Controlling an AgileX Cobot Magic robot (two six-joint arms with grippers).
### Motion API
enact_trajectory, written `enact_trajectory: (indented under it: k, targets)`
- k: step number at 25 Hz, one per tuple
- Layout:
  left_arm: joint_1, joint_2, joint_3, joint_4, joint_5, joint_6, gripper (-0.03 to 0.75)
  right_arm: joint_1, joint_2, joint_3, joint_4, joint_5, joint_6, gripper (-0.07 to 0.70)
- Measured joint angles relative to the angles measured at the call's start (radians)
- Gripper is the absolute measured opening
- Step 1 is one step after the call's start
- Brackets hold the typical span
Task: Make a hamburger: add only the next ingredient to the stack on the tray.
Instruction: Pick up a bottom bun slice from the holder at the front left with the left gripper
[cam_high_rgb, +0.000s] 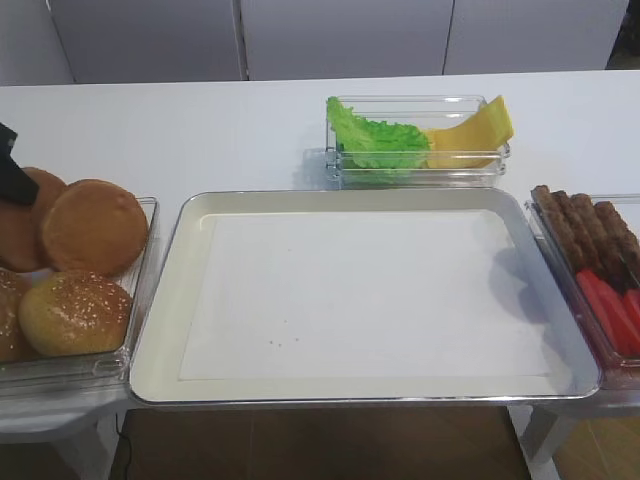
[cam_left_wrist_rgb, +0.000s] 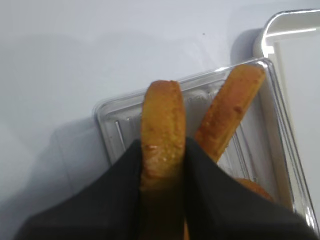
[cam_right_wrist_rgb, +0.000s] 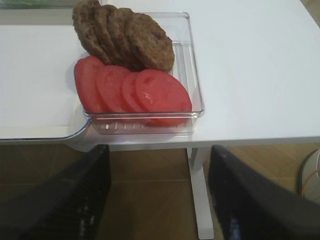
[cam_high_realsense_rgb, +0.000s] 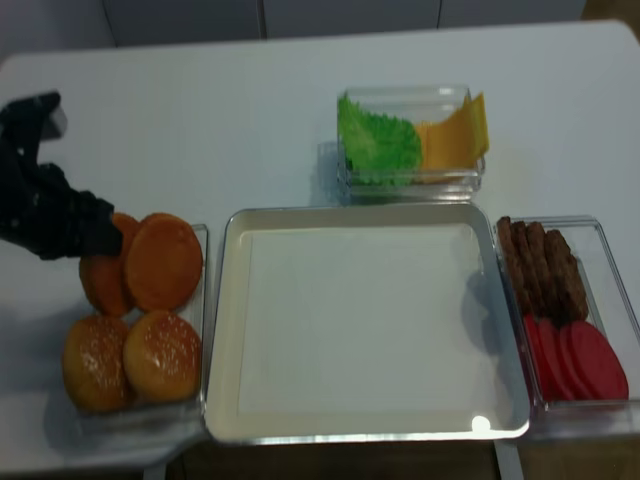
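In the left wrist view my left gripper (cam_left_wrist_rgb: 162, 147) is shut on the edge of a seedless bun half (cam_left_wrist_rgb: 161, 120) standing upright in the clear bin (cam_left_wrist_rgb: 112, 125). A second seedless half (cam_left_wrist_rgb: 230, 112) leans beside it. From above, the gripper (cam_high_realsense_rgb: 100, 240) sits at the bin's far left corner on that bun half (cam_high_realsense_rgb: 108, 275), next to the other half (cam_high_realsense_rgb: 163, 262). The tray (cam_high_rgb: 200, 300) holds only white paper; no stack shows on it. My right gripper (cam_right_wrist_rgb: 159, 165) is open with nothing between its fingers, below the table's front edge.
Two sesame buns (cam_high_rgb: 75, 312) fill the front of the left bin. A clear bin with lettuce (cam_high_rgb: 375, 140) and cheese (cam_high_rgb: 470, 130) stands behind the tray. A bin at the right holds patties (cam_right_wrist_rgb: 125, 35) and tomato slices (cam_right_wrist_rgb: 150, 95).
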Motion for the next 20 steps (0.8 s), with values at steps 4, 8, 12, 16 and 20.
enact_trajectory:
  k: [4, 8, 12, 16, 20]
  targets:
    - [0.0, -0.06, 0.0, -0.002, 0.005, 0.014, 0.161, 0.0, 0.0, 0.0, 0.0, 0.0, 0.0, 0.467]
    - [0.0, -0.121, -0.009, 0.0, 0.016, 0.016, 0.161, 0.0, 0.0, 0.0, 0.0, 0.0, -0.004, 0.467]
    - [0.0, -0.179, -0.069, -0.003, 0.053, 0.016, 0.16, 0.0, 0.0, 0.0, 0.0, 0.0, -0.004, 0.467]
    - [-0.014, -0.235, -0.154, -0.027, 0.112, 0.018, 0.159, 0.0, 0.0, 0.0, 0.0, 0.0, -0.004, 0.467]
    - [-0.115, -0.256, -0.191, -0.029, 0.147, 0.02, 0.158, 0.0, 0.0, 0.0, 0.0, 0.0, -0.004, 0.467]
